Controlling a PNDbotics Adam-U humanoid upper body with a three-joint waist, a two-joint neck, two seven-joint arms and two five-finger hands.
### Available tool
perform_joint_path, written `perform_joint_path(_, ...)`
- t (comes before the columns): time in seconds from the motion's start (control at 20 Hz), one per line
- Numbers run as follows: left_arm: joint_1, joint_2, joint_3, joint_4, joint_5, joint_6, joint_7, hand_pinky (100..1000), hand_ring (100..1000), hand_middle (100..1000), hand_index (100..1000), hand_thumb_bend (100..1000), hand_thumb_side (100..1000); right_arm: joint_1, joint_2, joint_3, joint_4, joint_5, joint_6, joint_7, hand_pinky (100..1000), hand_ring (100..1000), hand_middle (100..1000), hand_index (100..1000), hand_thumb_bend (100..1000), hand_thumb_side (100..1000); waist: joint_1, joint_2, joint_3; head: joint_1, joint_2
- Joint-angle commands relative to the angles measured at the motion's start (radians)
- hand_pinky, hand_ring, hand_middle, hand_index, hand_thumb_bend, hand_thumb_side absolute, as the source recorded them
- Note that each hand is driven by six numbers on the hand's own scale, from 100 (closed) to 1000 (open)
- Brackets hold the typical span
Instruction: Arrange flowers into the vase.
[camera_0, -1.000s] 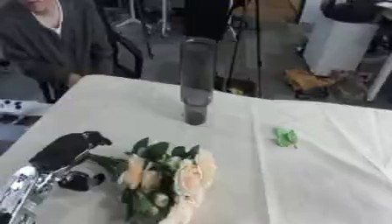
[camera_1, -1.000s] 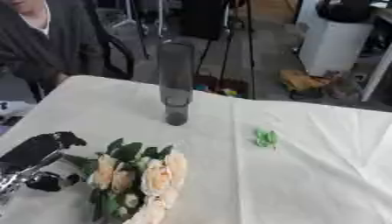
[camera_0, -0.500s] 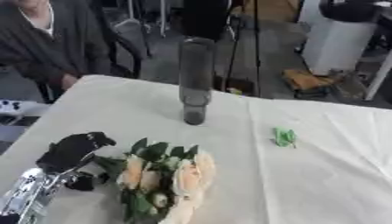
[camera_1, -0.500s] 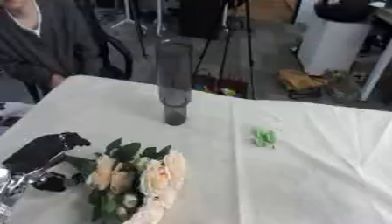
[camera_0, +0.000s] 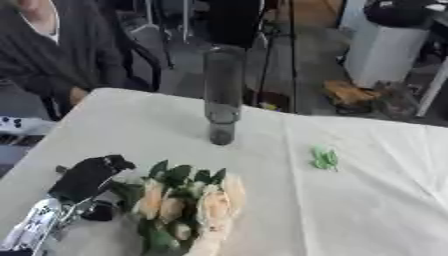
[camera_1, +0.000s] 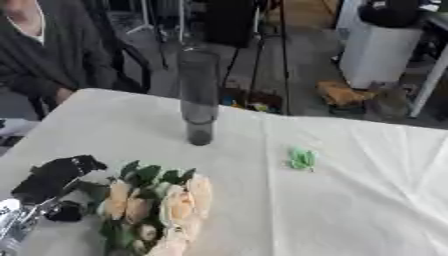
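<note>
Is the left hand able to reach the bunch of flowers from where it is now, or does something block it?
Probably yes. The left hand is right beside the flowers, at their left edge, with nothing between them. The vase stands farther back on the table, clear of that path.

The bouquet (camera_0: 188, 205) runs off the bottom edge, its stems partly hidden.
</note>
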Motion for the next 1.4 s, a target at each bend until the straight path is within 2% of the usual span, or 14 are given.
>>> perform_joint_path(0.05,-0.016,0.004,0.004,0.006,-0.007,0.004,0.017,690,661,694,823,457,100,-0.017,-0.019,-0.002,-0.012,-0.002,-0.002,0.002,763,915,569,670,100,557,-0.001,-0.006,-0.002,0.0,-0.008)
perform_joint_path(0.75,-0.057,-0.026,-0.002,0.059,-0.002,0.019,0.065,674,639,675,812,385,100,-0.018,-0.016,-0.002,-0.011,-0.004,-0.003,0.003,763,916,568,670,100,557,-0.004,-0.004,-0.007,0.003,-0.011)
perform_joint_path(0.9,-0.067,-0.031,-0.003,0.061,-0.004,0.024,0.069,665,625,650,808,374,100,-0.019,-0.015,-0.002,-0.011,-0.005,-0.002,0.004,763,916,568,670,100,558,-0.004,-0.003,-0.008,0.003,-0.012)
perform_joint_path(1.25,-0.081,-0.039,-0.003,0.076,-0.008,0.043,0.073,609,526,553,766,328,100,-0.019,-0.015,-0.001,-0.011,-0.006,-0.002,0.005,763,916,568,670,100,559,-0.004,-0.003,-0.01,0.003,-0.012)
perform_joint_path(1.4,-0.083,-0.041,-0.002,0.084,-0.011,0.052,0.077,603,518,524,759,330,100,-0.018,-0.014,-0.001,-0.011,-0.006,-0.002,0.005,763,917,568,670,100,560,-0.004,-0.003,-0.011,0.003,-0.012)
